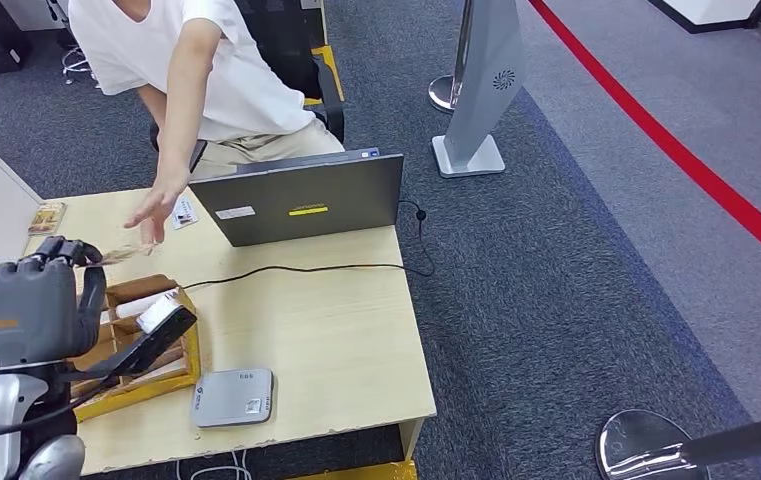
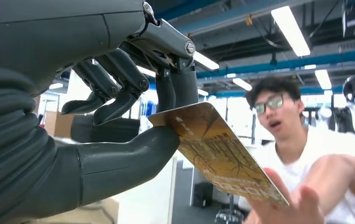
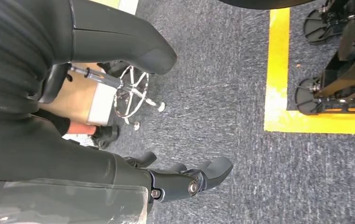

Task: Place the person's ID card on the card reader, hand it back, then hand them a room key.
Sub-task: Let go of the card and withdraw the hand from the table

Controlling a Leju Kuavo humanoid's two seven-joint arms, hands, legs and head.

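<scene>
Right now you have the left hand (image 2: pixel 119 116) raised over the desk's (image 1: pixel 336 330) left edge, thumb and fingertips (image 2: pixel 177 93) clamped on one corner of a gold-patterned card (image 2: pixel 217 151), and the person's hand (image 2: pixel 282 200) reaches in at the card's far end, touching or just short of it; you cannot tell which. Whether this is the ID card or the room key is not readable. The main risk is timing: if you release before the person has a firm grasp, the card drops onto the desk or the wooden card rack (image 1: pixel 141 345) below; if you hold on too long, a pull could slip or bend it, since the pinch is only at a corner. The right hand (image 3: pixel 184 179) hangs toward the carpet, fingers loosely curled and holding nothing. By count: one held card, one card reader (image 1: pixel 233 396) at the near edge, one laptop (image 1: pixel 301 205) at the far edge, one small card (image 1: pixel 184 212) beside it, one person.
</scene>
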